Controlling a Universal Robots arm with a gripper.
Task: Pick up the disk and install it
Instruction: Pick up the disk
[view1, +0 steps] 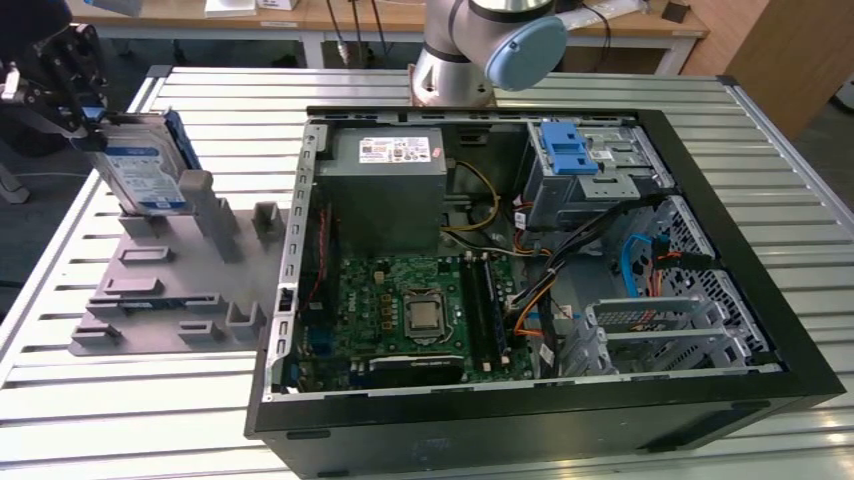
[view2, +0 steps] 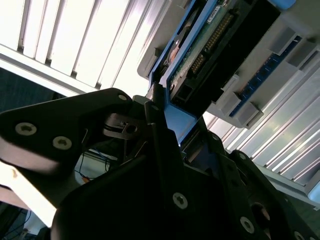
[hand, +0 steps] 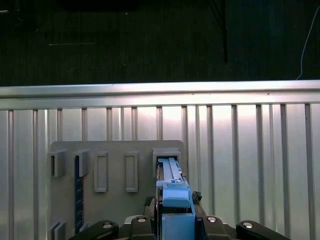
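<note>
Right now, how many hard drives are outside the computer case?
1: the disk, held on edge by the gripper at the grey holder, at the exterior view's left. More may be hidden.

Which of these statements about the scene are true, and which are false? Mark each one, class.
1. The disk stands on edge at the grey holder, outside the computer case. True.
2. The pincer hangs over the motherboard. False: it is at the disk's upper end, at the exterior view's left.
3. The computer case lies open, with its motherboard showing. True.
4. The grey holder sits inside the case. False: it lies on the slatted table beside the case.
</note>
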